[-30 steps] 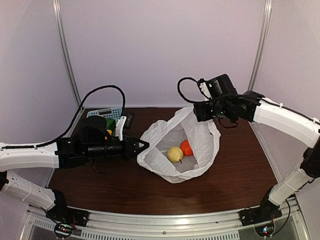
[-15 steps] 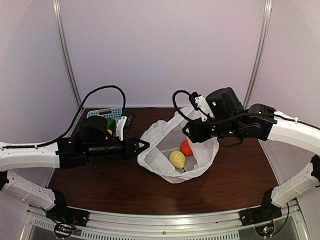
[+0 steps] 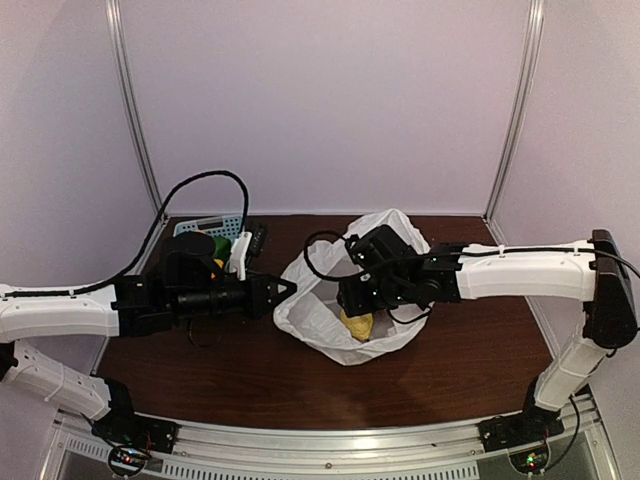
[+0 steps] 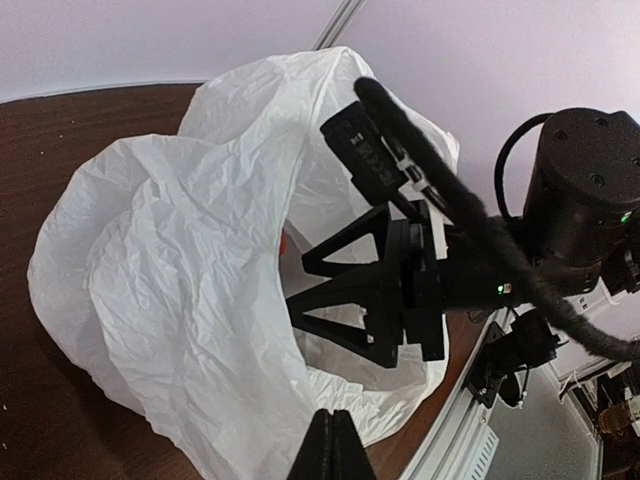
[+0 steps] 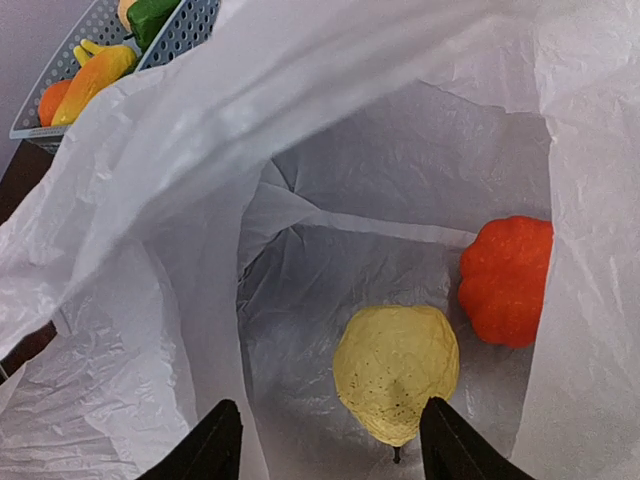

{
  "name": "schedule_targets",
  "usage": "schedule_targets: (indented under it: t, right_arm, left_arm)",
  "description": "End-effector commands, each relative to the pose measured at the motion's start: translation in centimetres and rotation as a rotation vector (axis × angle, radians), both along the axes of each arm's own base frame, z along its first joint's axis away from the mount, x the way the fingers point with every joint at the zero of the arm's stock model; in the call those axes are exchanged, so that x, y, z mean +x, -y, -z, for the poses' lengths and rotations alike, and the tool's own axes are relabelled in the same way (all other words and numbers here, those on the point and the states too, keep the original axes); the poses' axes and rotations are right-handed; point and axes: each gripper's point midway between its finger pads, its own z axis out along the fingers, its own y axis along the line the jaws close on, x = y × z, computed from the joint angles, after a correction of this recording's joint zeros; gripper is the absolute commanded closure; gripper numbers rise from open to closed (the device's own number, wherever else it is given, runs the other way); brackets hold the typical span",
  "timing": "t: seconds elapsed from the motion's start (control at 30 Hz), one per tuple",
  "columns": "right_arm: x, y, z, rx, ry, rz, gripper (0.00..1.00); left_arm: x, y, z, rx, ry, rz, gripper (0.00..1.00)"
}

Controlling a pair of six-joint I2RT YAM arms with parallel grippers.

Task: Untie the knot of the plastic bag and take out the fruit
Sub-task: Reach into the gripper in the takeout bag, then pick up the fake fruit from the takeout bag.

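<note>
The plastic bag [image 3: 320, 318] lies in the middle of the brown table [image 3: 470, 360], and its mouth stands wide open toward the near side. The left gripper [image 3: 284, 291] comes in from the left and its fingers are pressed together on the left edge of the bag; in the left wrist view the two fingertips [image 4: 332, 452] meet on the thin white film. The right gripper [image 3: 348, 300] reaches in from the right and is inside the mouth of the bag, with its fingers spread apart and nothing between them. In the right wrist view the two black fingers [image 5: 215, 445] stand at each side of the yellow fruit [image 5: 397, 372], which lies on the bottom of the bag just beyond them. I cannot tell if they touch it. The orange ribbed fruit [image 5: 507, 280] lies just beside the yellow one, against the right wall of the bag. At the far left of the table, well apart from the bag, stands the blue basket [image 3: 200, 226]. It holds a green piece [image 5: 160, 15], a long yellow-orange piece [image 5: 95, 75] and an orange piece [image 5: 52, 100].
</note>
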Motion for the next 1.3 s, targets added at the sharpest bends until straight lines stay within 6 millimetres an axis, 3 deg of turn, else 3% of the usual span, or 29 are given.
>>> schedule_targets:
  t: [0.0,0.3,0.9,0.97,1.03,1.1,1.27]
  right_arm:
    - [1.1,-0.6,1.4,0.054,0.008,0.094,0.38]
    - [2.1,1.4,4.3,-0.002,0.023,0.209,0.39]
    - [1.9,0.3,9.6,-0.026,-0.042,0.189,0.23]
    - [1.9,0.1,9.9,-0.021,-0.045,0.186,0.27]
    - [1.9,0.0,9.9,-0.018,-0.045,0.182,0.41]
    - [1.9,-0.1,9.5,-0.014,-0.041,0.177,0.48]
    - [1.8,0.0,8.5,-0.008,-0.029,0.165,0.53]
  left_arm:
    - [0.1,-0.4,-0.2,-0.009,-0.007,-0.027,1.0]
    - [0.5,-1.1,-0.4,-0.005,0.0,-0.065,1.0]
    - [0.5,-1.5,-0.4,-0.004,-0.005,-0.078,1.0]
    - [0.5,-1.5,-0.4,-0.004,-0.006,-0.08,1.0]
    - [0.5,-1.5,-0.4,-0.004,-0.006,-0.08,1.0]
    - [0.5,-1.5,-0.4,-0.003,-0.007,-0.082,1.0]
    - [0.5,-1.5,-0.3,-0.001,-0.01,-0.086,1.0]
